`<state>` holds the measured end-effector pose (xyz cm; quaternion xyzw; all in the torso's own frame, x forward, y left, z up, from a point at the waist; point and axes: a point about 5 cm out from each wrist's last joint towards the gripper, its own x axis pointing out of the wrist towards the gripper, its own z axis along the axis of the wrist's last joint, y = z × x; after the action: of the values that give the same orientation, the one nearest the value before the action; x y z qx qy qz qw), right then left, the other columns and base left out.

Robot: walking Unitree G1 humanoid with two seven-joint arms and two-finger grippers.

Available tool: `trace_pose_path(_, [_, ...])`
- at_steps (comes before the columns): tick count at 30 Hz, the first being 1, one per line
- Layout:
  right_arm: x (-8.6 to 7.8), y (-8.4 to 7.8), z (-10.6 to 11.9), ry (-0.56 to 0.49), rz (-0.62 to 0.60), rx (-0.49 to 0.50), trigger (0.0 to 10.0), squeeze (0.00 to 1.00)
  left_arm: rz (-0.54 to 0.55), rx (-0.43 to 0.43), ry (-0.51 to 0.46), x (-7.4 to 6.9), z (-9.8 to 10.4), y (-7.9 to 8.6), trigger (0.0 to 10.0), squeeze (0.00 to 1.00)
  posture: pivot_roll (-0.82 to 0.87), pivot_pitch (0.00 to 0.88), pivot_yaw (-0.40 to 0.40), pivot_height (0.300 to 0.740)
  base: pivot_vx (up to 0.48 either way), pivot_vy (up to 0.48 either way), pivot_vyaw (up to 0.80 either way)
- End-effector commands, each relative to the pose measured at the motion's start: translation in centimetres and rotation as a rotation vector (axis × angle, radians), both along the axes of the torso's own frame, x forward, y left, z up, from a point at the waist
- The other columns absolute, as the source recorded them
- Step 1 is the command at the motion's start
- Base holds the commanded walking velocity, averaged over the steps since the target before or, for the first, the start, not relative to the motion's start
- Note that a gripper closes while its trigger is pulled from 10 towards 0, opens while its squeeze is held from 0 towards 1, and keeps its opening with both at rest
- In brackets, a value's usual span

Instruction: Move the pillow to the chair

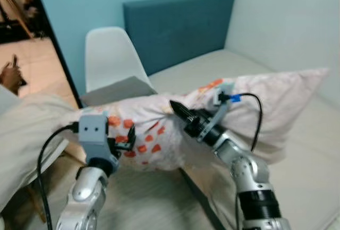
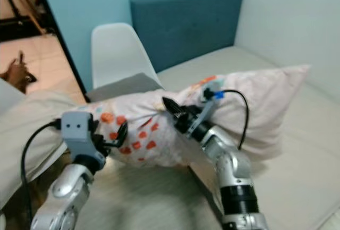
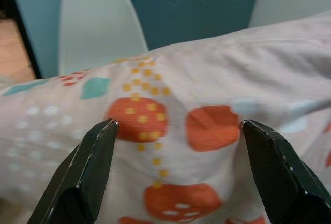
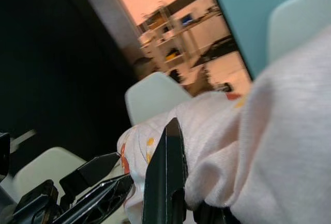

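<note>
While right pincer (image 1: 179,111) clamps pillow (image 1: 276,97), left pincer (image 3: 176,146) gapes wide against it, near chair (image 1: 109,54).

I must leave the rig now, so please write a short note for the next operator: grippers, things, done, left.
Left gripper: open, fingers on either side of the pillow cloth, not yet closed.
Right gripper: shut on a fold of the pillow.
The pillow is held up between the arms, in front of the bed.
White chair stands just behind the pillow, a grey cushion on its seat.
Done: pillow gripped.
Left: carry it to the chair, release.
</note>
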<state>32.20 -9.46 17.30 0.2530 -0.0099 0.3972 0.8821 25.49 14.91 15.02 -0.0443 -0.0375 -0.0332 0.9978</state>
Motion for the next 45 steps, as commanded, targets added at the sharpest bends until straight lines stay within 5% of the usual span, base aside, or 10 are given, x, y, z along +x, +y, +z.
trace_pose_path(1, [-0.04, 0.04, 2.17, -0.106, 0.003, 0.02, 10.0, 0.0, -0.01, 0.009, 0.007, 0.0, -0.22, -0.1, 10.0, 0.0, 0.1, 0.0, -0.022, 0.74, 0.0, 0.0, 0.52])
trace_pose_path(45, [0.11, 0.21, 2.35, -0.113, 0.001, 0.019, 10.0, 0.0, -0.002, 0.018, 0.0, 0.29, -0.02, 0.16, 10.0, 0.0, 0.1, 0.0, -0.021, 0.74, 0.0, 0.0, 0.52])
